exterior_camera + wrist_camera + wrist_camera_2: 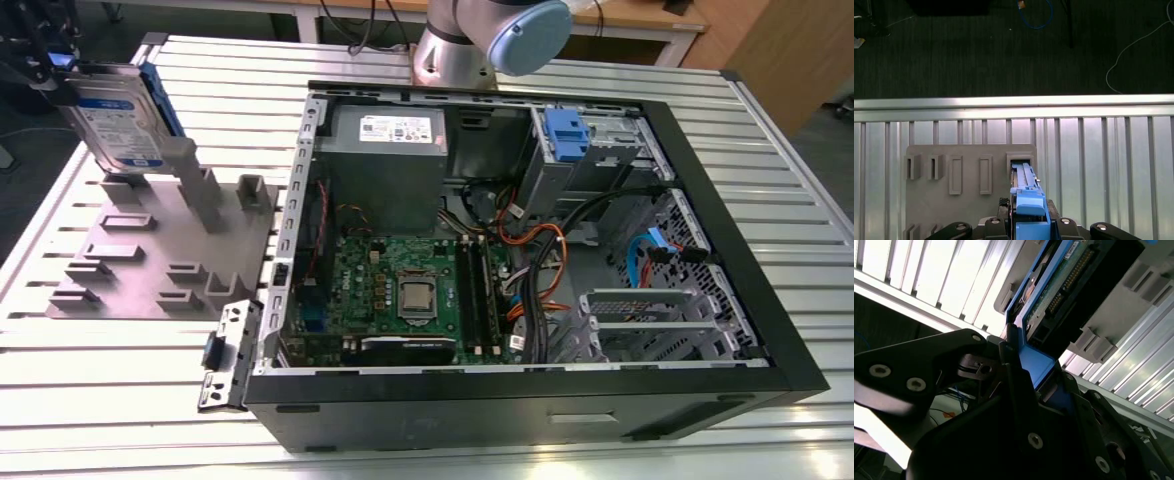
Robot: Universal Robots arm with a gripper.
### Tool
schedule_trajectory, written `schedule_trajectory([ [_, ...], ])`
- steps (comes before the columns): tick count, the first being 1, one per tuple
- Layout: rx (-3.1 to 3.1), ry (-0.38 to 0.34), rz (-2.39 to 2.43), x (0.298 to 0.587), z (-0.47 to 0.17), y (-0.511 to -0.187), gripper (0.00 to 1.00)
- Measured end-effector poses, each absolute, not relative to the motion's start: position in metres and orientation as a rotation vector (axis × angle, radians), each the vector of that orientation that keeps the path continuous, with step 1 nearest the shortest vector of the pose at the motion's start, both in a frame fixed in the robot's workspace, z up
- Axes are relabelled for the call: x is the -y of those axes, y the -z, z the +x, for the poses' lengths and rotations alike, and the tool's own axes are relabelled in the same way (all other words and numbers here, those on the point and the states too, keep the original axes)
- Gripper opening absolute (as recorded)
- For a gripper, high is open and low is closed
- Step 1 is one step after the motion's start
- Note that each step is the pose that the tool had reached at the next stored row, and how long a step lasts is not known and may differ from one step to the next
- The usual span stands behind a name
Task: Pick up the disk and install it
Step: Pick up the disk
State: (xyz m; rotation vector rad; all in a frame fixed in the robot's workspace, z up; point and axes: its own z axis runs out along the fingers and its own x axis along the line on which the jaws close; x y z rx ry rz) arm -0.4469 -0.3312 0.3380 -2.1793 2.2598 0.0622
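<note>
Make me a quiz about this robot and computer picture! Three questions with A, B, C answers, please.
1. Where is the disk? A on the floor. B at the grey holder plate. C on a chair.
2. What colour is the disk's plastic frame? A red. B blue. C yellow.
3. How is the computer case? A open. B closed up. C wrapped in paper.

Answers:
1 B: the disk stands upright at the plate, on the exterior view's left of the case.
2 B: blue edges show in both wrist views.
3 A: the motherboard shows inside.
</note>
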Motion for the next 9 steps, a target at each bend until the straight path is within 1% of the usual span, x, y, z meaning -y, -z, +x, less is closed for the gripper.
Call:
schedule_trajectory([
  [9,-2.259,-0.062,-2.179,0.3311,-0.4469,-0.3416,0.36],
])
